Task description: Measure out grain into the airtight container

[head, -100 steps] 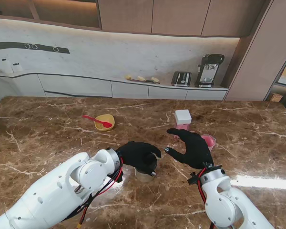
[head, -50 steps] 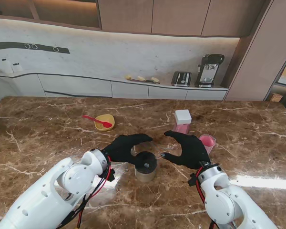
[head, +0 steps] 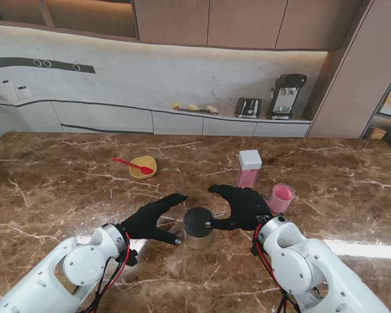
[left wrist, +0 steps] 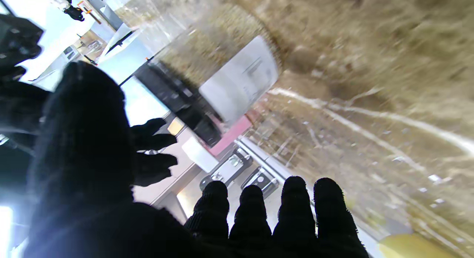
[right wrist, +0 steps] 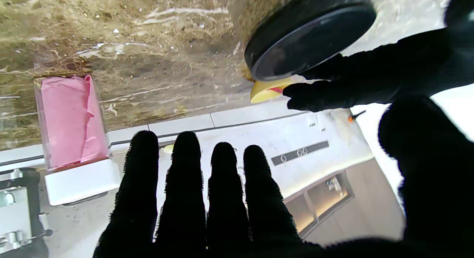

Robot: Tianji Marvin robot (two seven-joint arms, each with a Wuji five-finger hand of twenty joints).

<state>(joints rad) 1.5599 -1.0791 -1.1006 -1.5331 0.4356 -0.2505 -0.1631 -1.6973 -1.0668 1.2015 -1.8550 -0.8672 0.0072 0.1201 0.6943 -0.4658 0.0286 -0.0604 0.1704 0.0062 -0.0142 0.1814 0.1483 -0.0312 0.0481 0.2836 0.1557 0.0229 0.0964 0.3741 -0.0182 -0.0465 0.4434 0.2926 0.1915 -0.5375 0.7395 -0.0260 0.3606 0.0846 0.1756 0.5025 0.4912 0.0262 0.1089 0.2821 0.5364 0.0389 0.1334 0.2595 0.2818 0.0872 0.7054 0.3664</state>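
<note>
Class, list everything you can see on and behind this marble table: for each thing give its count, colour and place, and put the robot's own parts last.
Jar: one, clear with a black lid, middle of the table, between the two hands.
Tall container: one, pink with a white lid, farther from me, right of centre.
Cup: one, pink, right of the jar.
Bowl: one, yellow, farther left.
Spoon: one, red, resting on the bowl.
Table: one, brown marble.
Appliances: two, dark, on the back counter.
Left hand: one, black glove, open, left of the jar.
Right hand: one, black glove, open, right of the jar.
</note>
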